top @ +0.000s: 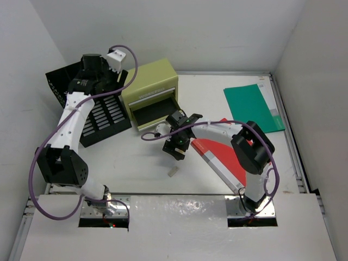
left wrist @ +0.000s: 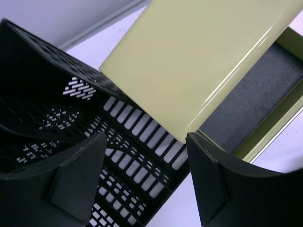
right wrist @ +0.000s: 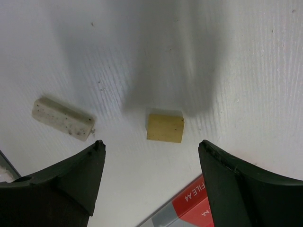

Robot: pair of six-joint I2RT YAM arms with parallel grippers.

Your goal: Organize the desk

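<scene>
Right end effector [right wrist: 151, 145] hovers low over the bench [right wrist: 246, 66], fingers [right wrist: 71, 179] spread wide, pinching nothing. White bench surface lies directly under it and ahead of it. A small tan block [right wrist: 164, 127] lies flat on the bench just ahead of the gap between the fingers, roughly centred, touching neither. A white speckled eraser [right wrist: 61, 119] lies ahead of the finger at the left of the wrist view, apart from the block. The corner of a red A4 pack [right wrist: 191, 205] shows under the end effector, near the other finger. In the top view the pack runs from the end effector back toward that arm's base.

Left end effector [left wrist: 146, 142] is over the far-left part of the bench, fingers spread, holding nothing. Under it and to one side is a black mesh tray [left wrist: 57, 109]. On the other side is an olive-green drawer box [left wrist: 199, 56], its drawer [left wrist: 255, 104] open with grey lining showing. Bench shows only as white slivers past the tray and box. Height above the tray is hard to judge, probably a clear gap.

A green folder [top: 253, 106] lies on the bench, well apart from both end effectors.
</scene>
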